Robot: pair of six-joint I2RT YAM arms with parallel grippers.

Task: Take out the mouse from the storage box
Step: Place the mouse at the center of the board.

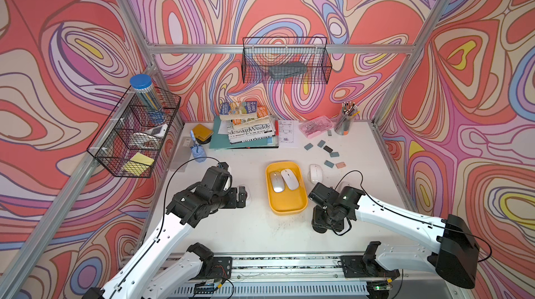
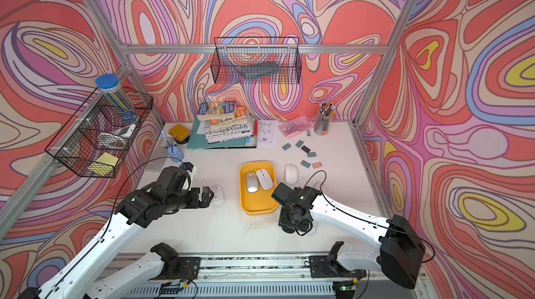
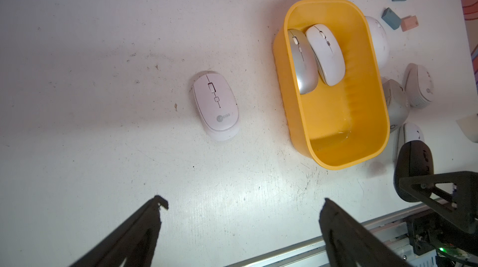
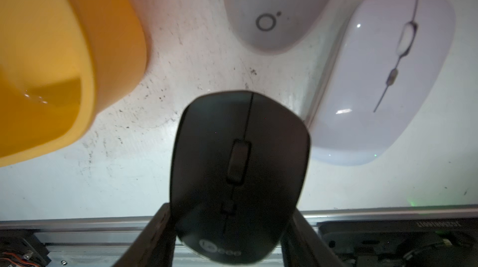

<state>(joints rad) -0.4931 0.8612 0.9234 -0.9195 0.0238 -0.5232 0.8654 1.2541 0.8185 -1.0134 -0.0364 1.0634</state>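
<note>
My right hand (image 4: 229,224) pinches a black mouse (image 4: 240,136); setting it down could bump the glossy white mouse (image 4: 382,84) beside it. My left hand (image 3: 243,206) is spread.

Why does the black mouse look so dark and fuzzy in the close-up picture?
In the right wrist view the black mouse sits near the lens and in shade, so it looks soft; the white mouse beside it shows glare spots. In the left wrist view the storage box floor glints.

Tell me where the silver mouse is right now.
In both top views the silver mouse lies inside the yellow storage box, at its far end, beside the white mouse on its right.
</note>
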